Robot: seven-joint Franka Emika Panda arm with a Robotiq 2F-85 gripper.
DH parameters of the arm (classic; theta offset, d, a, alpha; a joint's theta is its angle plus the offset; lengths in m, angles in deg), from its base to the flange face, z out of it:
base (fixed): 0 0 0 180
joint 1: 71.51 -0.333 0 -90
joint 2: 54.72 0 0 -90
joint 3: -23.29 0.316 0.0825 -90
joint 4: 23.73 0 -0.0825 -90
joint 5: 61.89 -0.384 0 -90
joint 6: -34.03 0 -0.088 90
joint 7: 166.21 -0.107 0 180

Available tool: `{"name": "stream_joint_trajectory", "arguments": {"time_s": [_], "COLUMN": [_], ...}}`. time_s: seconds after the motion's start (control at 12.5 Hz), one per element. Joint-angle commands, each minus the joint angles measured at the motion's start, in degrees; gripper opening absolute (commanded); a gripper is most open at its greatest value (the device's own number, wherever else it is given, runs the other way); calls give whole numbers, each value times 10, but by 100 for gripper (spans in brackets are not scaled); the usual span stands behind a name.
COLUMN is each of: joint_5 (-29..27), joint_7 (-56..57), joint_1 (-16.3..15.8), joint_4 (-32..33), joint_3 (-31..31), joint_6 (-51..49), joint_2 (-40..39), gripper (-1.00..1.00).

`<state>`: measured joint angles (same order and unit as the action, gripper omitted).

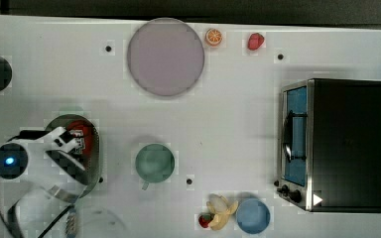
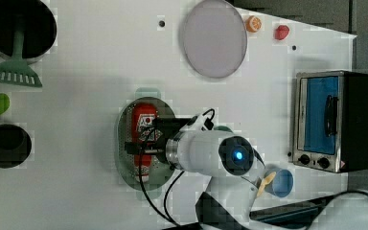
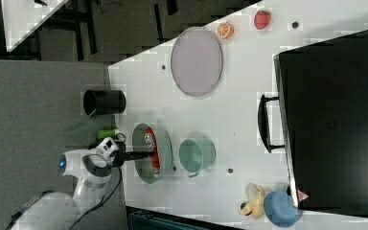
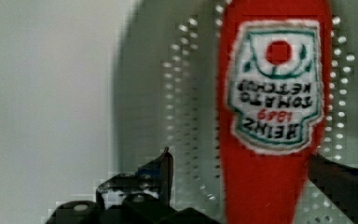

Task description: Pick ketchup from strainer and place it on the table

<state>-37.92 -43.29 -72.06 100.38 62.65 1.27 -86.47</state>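
My gripper [image 4: 242, 172] stands wide open over the strainer [image 2: 124, 139], holding nothing, with one finger [image 4: 161, 175] on each side of the ketchup [image 4: 270, 93] and neither visibly touching it. The ketchup lies flat, label up, lengthwise on the strainer's perforated bottom, its narrower end running down between my fingers in the wrist view. In the top view the strainer sits on the table [image 1: 228, 124] at the left, well apart from the green cup [image 1: 154, 162] to its right.
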Motion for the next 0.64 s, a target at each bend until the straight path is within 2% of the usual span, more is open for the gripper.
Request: {"name": "stream_joint_trajectory", "arguments": {"time_s": [0.08,0.24,0.32,0.56,0.64], "joint_5": [39,55,55,56,56], "joint_7": [-62,-72,-74,-74,-74], "joint_1": [-8,-19,-24,-29,-29], "joint_4": [-18,-34,-40,-47,-46], "joint_3": [-13,-25,-31,-37,-35], "joint_6": [18,24,24,24,21], "joint_2": [-14,-44,-55,-62,-54], "gripper": [100,100,91,21,21]}}
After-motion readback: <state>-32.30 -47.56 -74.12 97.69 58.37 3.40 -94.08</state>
